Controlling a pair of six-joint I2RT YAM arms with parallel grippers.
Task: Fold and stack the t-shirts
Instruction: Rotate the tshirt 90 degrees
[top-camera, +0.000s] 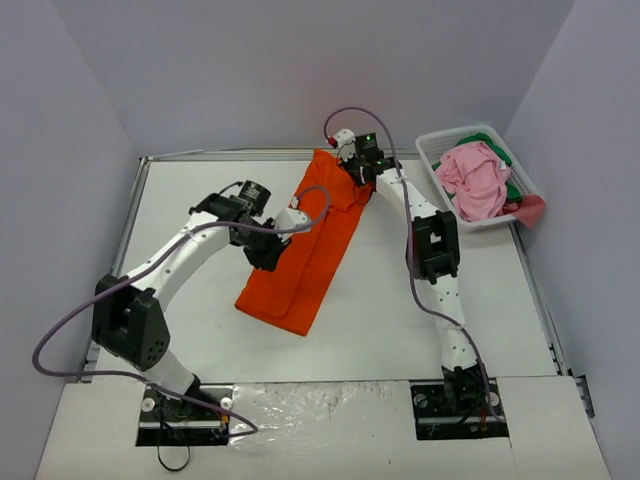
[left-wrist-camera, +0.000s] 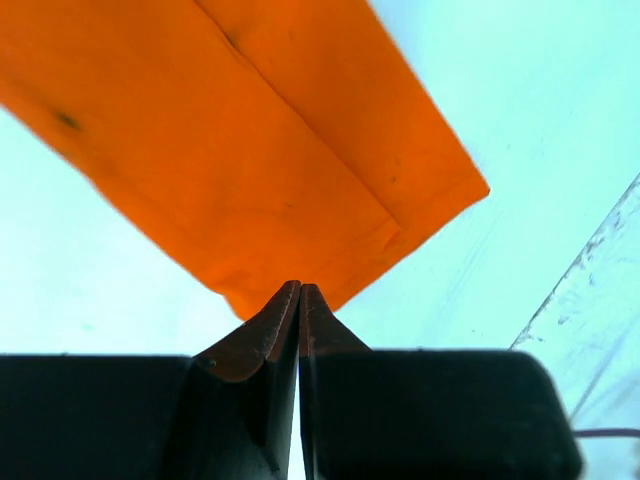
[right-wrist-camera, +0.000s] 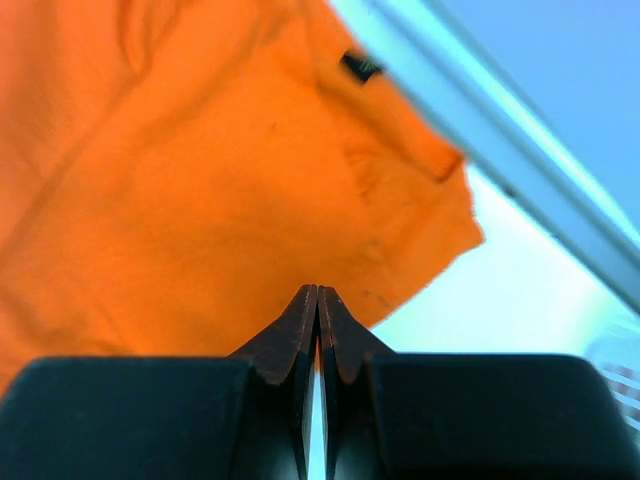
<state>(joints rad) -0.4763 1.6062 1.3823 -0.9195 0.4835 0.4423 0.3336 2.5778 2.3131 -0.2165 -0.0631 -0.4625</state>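
A bright orange t-shirt (top-camera: 315, 240) lies folded into a long strip, running diagonally across the middle of the table. My left gripper (top-camera: 268, 258) is at the strip's left edge, shut, its tips (left-wrist-camera: 299, 288) well above the orange cloth (left-wrist-camera: 250, 150). No cloth shows between the fingers. Over the strip's far end near the collar is my right gripper (top-camera: 362, 172), also shut, with its tips (right-wrist-camera: 318, 290) above the orange cloth (right-wrist-camera: 200, 180). A pink t-shirt (top-camera: 475, 180) and a green one (top-camera: 500, 150) lie in the basket.
The white slotted basket (top-camera: 432, 150) stands at the back right, with a reddish cloth (top-camera: 530, 210) hanging over its right rim. A raised rail (right-wrist-camera: 480, 130) runs along the table's far edge, close behind the right gripper. Grey walls enclose the table.
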